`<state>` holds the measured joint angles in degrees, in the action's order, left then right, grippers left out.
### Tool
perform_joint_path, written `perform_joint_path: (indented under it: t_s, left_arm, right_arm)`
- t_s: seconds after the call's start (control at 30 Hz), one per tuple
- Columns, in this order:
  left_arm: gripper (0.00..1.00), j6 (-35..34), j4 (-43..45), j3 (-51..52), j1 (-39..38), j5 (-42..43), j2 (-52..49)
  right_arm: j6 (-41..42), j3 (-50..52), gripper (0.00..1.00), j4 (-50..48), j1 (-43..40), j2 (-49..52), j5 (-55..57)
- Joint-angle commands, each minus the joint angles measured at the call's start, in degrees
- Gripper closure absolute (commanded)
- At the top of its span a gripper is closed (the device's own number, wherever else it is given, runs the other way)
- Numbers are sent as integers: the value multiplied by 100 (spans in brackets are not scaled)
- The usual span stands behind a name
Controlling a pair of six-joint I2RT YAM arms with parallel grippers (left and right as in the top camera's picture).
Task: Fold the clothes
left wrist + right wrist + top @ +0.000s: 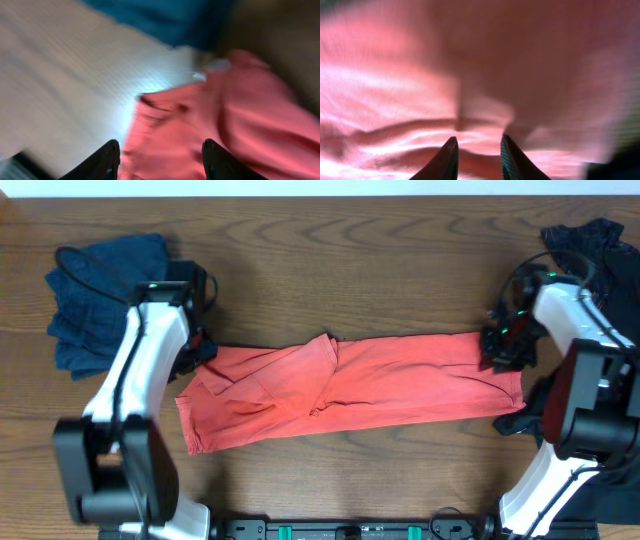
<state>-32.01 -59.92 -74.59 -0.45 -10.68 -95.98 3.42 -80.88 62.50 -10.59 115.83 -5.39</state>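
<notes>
Shirt is laid out flat for folding; left gripper is held parted, empty, over one end; right gripper is narrowed at the other end, empty.

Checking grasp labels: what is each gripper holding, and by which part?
Right gripper is parted over the coral-red shirt at its right end, holding nothing; left gripper is open, holding nothing.

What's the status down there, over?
Left tool open over shirt, left end. Right tool narrow at right end, empty. Shirt folded into a long band. Nothing in the way; blue garment, black garment aside.
</notes>
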Motion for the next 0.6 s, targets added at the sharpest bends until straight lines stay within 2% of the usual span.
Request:
perform_joint_path:
  t_s: [0.0,0.1,0.17,0.27,0.57]
  left_arm:
    - [45,525,214,-140,-105,1204,238]
    - [46,697,452,-133,-345,1620,197]
    - [46,697,540,-109,-579,1650,133]
    - [46,693,634,4,-962,1652,44]
    - [45,621,1147,216,-2216,1738,-686]
  right_arm:
    - [105,-227,67,7,-278,-498,87]
    - [94,-227,43,44,-522,-673,87]
    - [-79,-225,36,142,-680,-675,83]
    - [-295,-120,33,181,-826,-658,76]
    - [-791,422,35,-367,-872,-411,-310]
